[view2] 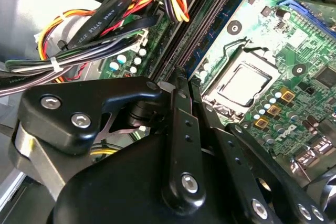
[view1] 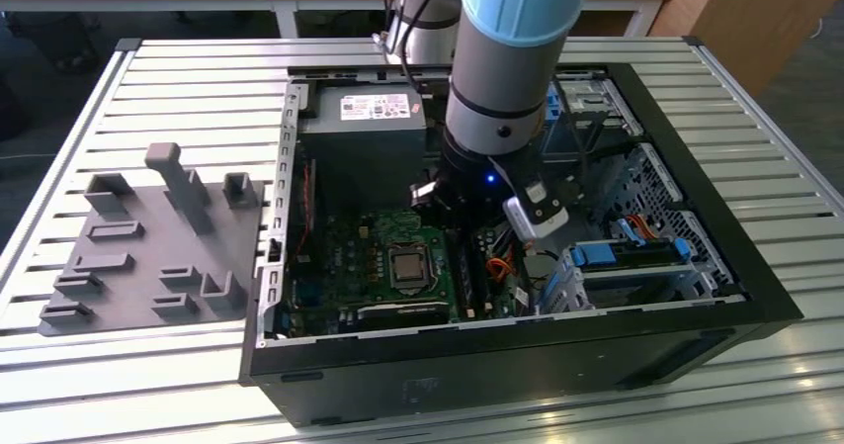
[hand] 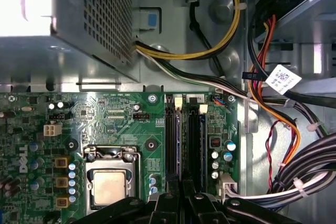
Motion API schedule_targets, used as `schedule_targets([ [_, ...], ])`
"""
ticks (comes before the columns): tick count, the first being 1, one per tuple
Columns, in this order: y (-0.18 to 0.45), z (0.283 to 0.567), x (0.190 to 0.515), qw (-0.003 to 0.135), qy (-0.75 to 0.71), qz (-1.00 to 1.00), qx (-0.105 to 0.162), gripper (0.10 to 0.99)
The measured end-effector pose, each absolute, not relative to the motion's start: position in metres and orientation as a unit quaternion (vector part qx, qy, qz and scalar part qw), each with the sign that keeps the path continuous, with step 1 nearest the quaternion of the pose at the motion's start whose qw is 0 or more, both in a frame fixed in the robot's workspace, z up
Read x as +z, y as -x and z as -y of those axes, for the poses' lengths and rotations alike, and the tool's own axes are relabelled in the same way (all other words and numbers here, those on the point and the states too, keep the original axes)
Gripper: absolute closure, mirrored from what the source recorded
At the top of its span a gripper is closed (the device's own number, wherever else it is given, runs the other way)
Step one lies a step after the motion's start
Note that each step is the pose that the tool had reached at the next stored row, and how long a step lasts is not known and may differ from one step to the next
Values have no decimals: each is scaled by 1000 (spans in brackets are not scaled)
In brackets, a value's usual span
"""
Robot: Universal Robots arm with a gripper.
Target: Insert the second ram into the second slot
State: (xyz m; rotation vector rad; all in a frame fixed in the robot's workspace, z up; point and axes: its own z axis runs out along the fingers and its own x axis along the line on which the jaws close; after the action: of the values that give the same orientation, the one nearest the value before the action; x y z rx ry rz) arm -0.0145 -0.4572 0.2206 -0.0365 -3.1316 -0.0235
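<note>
Gripper (hand: 181, 195) hangs low inside the open computer case (view1: 738, 296), directly over the memory slots (hand: 185, 140) on the green motherboard (hand: 110, 124). In both wrist views its black fingers (view2: 184, 129) stand close together near a thin edge that runs in line with the slots; this looks like the second ram (hand: 180, 145), a narrow bluish strip standing in a slot between the white end latches, though how deep it sits cannot be told. Whether the fingers actually pinch it is also unclear. Beside the slots lies the silver processor socket (hand: 110, 184), and on their other side bundles of coloured cables (hand: 273, 103) run along the case wall. The grey power supply (view1: 363, 137) sits in a corner of the case. In the exterior view the case rests on a slatted metal worktop (view1: 172, 78), with a grey fixture plate (view1: 145, 246) near the worktop's edge on the exterior view's left.
</note>
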Motion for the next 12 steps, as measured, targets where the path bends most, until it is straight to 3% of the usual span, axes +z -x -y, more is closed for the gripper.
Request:
schedule_targets([
  [12, 14, 457, 217, 5, 11, 1000, -6, 949],
])
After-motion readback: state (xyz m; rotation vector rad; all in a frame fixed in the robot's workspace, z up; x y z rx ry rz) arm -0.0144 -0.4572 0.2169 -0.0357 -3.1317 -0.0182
